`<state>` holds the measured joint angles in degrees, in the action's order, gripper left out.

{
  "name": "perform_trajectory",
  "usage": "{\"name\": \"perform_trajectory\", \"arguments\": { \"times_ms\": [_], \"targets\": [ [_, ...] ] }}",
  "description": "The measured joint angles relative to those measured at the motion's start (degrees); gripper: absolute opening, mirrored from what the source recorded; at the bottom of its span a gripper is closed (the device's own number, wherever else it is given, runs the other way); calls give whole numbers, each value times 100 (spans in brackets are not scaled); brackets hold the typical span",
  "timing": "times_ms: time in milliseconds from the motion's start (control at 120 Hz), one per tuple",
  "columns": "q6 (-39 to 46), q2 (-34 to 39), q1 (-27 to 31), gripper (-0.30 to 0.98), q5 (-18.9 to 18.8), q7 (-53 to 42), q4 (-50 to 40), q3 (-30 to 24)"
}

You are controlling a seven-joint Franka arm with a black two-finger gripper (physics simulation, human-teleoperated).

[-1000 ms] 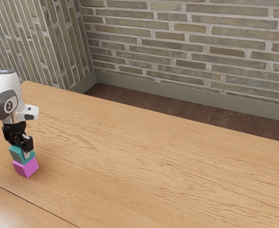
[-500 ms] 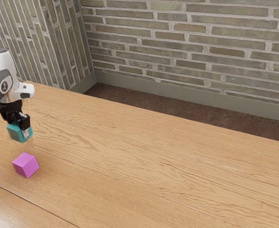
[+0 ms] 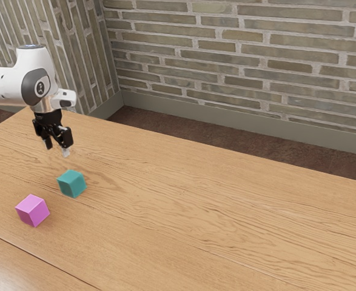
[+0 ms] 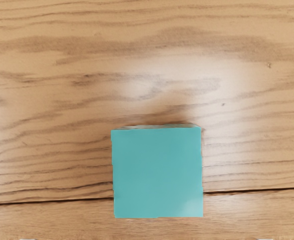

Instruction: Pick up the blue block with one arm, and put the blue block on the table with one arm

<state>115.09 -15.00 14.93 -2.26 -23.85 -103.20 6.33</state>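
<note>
Exterior view: the gripper hangs above the table, its fingers apart and off the blue block. That block sits on the wood below the gripper, standing flat, its sides looking equal, so any long axis is hard to tell. From the wrist view, its top is square to the line between the fingertips, two sides running nearly along the table's seam. The pink block stands near, wood between them, farther from the gripper. Wood stretches wide from beneath the gripper toward the exterior view's right; the table's far edge runs behind.
</note>
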Motion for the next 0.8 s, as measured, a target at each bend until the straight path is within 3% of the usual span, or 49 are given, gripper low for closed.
{"name": "perform_trajectory", "arguments": {
  "times_ms": [283,800],
  "targets": [
    [-56,1,28,65,32,-45,-10,0],
    [-89,51,70,68,54,-90,-96,-70]
  ]
}}
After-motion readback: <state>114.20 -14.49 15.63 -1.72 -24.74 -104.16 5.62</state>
